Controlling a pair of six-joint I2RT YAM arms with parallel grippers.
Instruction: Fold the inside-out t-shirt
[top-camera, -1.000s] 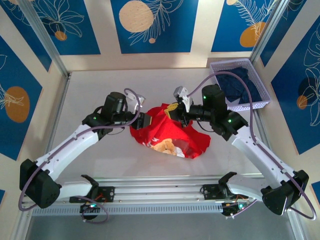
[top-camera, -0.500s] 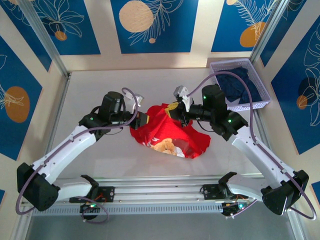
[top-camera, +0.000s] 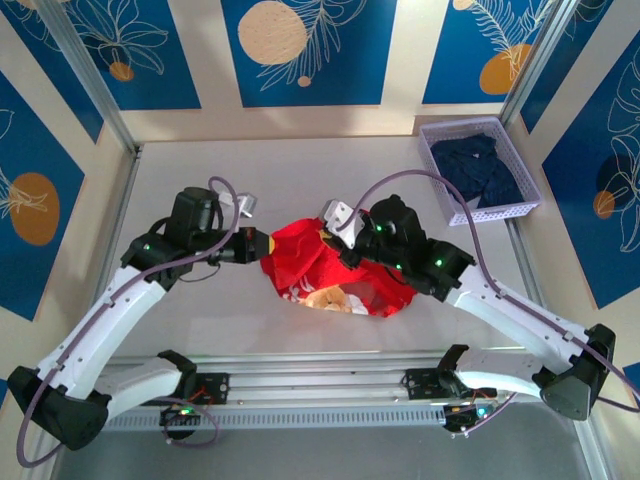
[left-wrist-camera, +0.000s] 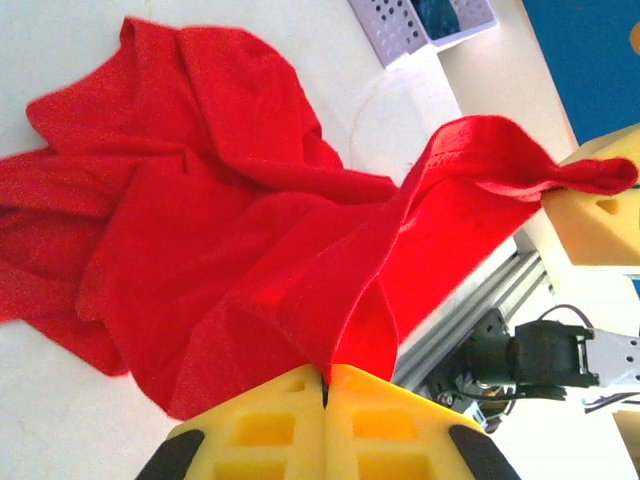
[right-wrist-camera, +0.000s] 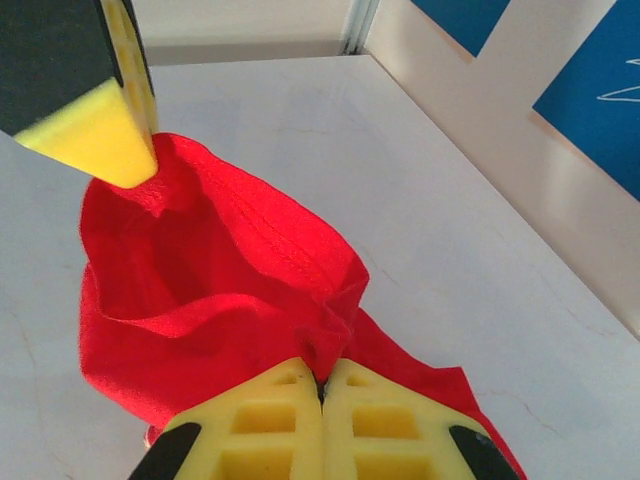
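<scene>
Top external: left gripper (top-camera: 258, 245) has just pinched shut on the shirt (top-camera: 345, 282) edge | right gripper (right-wrist-camera: 322, 378) pinches another edge | shirt held up between them above surface (top-camera: 300, 170) | we judge spreading comes next.

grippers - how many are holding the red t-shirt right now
2. The left gripper pinches the left edge of the red t-shirt; the right gripper pinches a fold near its middle.

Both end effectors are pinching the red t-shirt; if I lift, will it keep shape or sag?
Likely floppy: the t-shirt drapes in loose folds between the left end effector and right end effector, so the middle should sag. Probably light: small pinches of cloth hold a raised span.
</scene>
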